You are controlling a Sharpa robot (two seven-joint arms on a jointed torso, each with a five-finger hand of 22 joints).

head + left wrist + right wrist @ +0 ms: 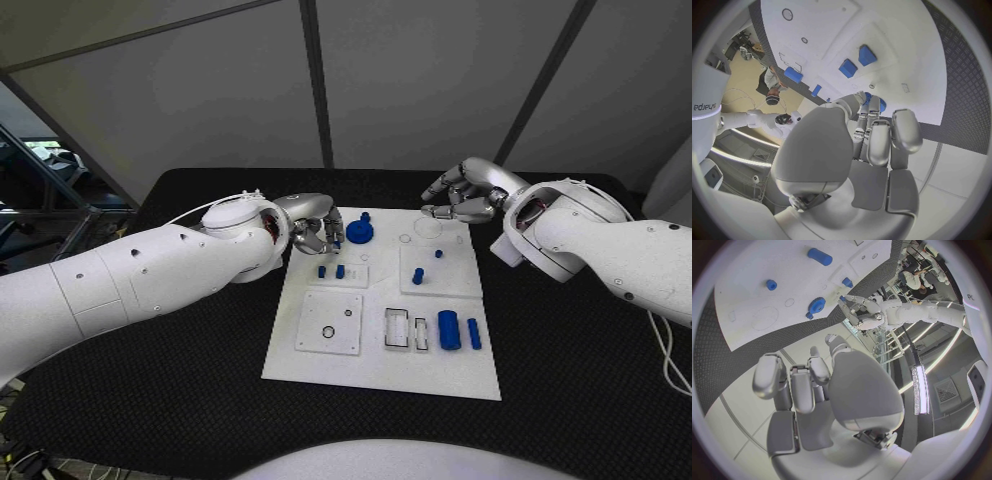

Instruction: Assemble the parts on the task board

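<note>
Task board (378, 370) — flat white rectangular plate, centred on textured black table (173, 400). Blue parts: round gear (359, 232) at far edge, cylinder (449, 329) near right edge. Left hand (306, 236) beside gear; likely gripping small blue part. Right hand (462, 196) — fingers curled, holding nothing, past board's far-right corner.

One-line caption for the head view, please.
Left hand beside the blue round part at the task board's far edge; right hand hovers past it.

Both arms (130, 280) are fat, white and smooth, with small dark screw dots on them. Each ends in a shiny silver hand: left hand (306, 232), right hand (464, 195). Thin white cables (666, 345) run along them.
</note>
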